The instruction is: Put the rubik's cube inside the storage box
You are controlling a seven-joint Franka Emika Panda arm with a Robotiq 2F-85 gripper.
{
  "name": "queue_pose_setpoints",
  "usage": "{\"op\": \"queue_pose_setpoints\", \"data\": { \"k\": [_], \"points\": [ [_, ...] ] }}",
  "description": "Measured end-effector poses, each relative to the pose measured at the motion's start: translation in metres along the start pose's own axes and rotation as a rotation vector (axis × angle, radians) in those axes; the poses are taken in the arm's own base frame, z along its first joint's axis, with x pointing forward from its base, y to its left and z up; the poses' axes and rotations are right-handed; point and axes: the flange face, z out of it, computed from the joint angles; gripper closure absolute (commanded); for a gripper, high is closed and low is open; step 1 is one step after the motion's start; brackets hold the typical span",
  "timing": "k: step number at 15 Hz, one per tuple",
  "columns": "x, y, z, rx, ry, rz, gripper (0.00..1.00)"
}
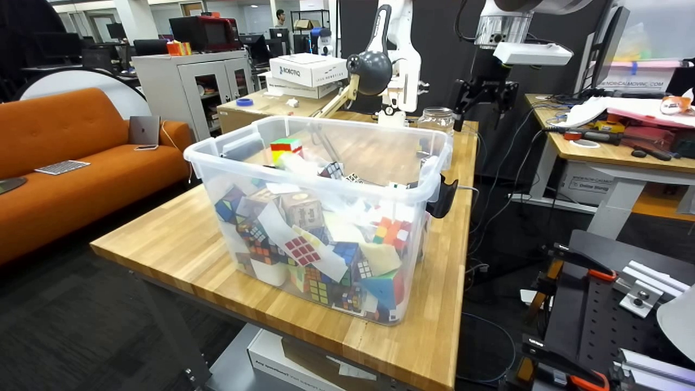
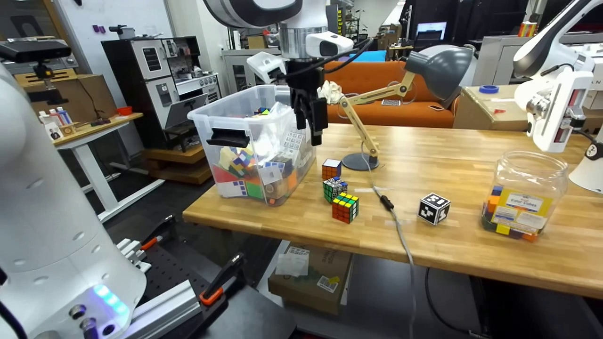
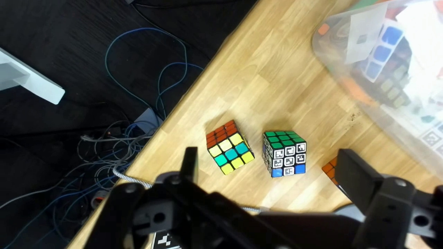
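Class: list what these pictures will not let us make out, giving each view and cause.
Wrist view: much of the orange-and-white Rubik's cube, behind the gripper.
Wrist view: most of the black-and-white marker cube, past the bottom edge and behind the gripper.
Wrist view: much of the storage box, cut off at the top and right edges.
In an exterior view: fine print on the jar's label, too small.

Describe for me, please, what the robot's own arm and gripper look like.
The arm is rounded and white with black trim, blue lights on its base, and a silver cylinder, white housings and black cables above the angular black gripper, which has blocky fingers.
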Motion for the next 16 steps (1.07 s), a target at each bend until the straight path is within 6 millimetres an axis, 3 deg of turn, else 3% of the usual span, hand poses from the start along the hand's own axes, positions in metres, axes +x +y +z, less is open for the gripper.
{"op": "queue_pose_setpoints", "data": {
  "k": [11, 16],
  "points": [
    [0.002, 0.001, 0.0, 0.009, -0.002, 0.031, 0.0],
    [0.042, 0.008, 0.016, -0.036, -0.006, 0.277, 0.0]
  ]
}}
